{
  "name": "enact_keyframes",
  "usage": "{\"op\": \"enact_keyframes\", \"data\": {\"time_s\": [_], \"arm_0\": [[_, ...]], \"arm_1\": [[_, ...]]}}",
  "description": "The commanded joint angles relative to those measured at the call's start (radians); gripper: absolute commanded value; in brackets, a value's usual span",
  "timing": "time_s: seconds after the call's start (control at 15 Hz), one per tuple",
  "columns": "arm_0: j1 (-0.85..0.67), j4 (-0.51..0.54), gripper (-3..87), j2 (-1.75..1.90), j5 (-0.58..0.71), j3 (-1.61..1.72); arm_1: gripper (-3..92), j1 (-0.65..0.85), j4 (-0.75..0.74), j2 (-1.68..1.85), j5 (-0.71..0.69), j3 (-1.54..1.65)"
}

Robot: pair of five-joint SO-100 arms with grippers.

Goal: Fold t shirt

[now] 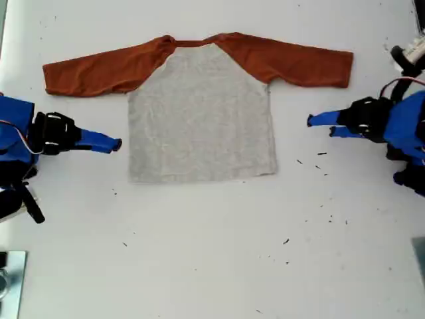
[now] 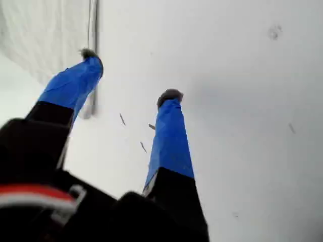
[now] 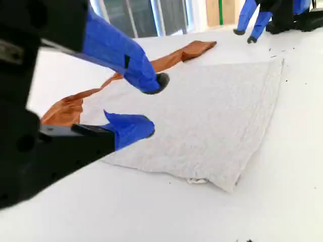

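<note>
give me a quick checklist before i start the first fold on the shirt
1. t shirt lies flat with both sleeves spread: ok.
2. my first gripper is open and holds nothing, at the exterior view's right: ok.
3. my second gripper is open with its jaws at the shirt's side edge: ok.
4. Either gripper already gripping cloth: not ok, both are clear of it.
5. table around the shirt: only small dark specks, ok.
6. Hem fully flat: cannot tell, a small tag shows under one corner.

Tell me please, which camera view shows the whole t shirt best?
The exterior view: the t shirt lies flat there, both orange sleeves spread out, nothing covering it. The second wrist view shows only the grey body and one sleeve, past my second gripper. The first wrist view shows only a pale strip, probably its edge, near my first gripper.
</note>
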Motion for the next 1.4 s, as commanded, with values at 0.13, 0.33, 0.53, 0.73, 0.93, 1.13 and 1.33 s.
{"op": "enact_keyframes", "data": {"time_s": [0.13, 0.33, 0.53, 0.73, 0.93, 1.13, 1.33], "arm_0": [[0.034, 0.002, 11.2, 0.006, -0.037, 0.008], [0.017, 0.002, 13.8, 0.006, -0.029, 0.008], [-0.031, -0.006, 3.5, 0.006, 0.095, 0.008], [-0.072, -0.037, -0.3, 0.008, 0.106, 0.008], [-0.049, -0.031, -0.3, 0.008, 0.106, 0.008], [-0.037, -0.005, -0.3, 0.008, 0.106, 0.008], [-0.005, -0.005, -0.3, 0.008, 0.106, 0.008]], "arm_1": [[3.5, -0.121, -0.057, 0.012, -0.12, 0.048], [3.5, -0.106, 0.0, 0.012, -0.118, -0.012], [3.4, 0.017, 0.044, -0.17, -0.242, -0.272], [3.5, 0.341, 0.146, -0.684, -0.577, -0.764], [4.1, 0.626, 0.189, -1.06, -0.89, -1.137], [39.9, 0.746, 0.092, -1.289, -1.057, -1.209], [39.9, 0.831, -0.086, -1.355, -1.17, -1.104]]}}
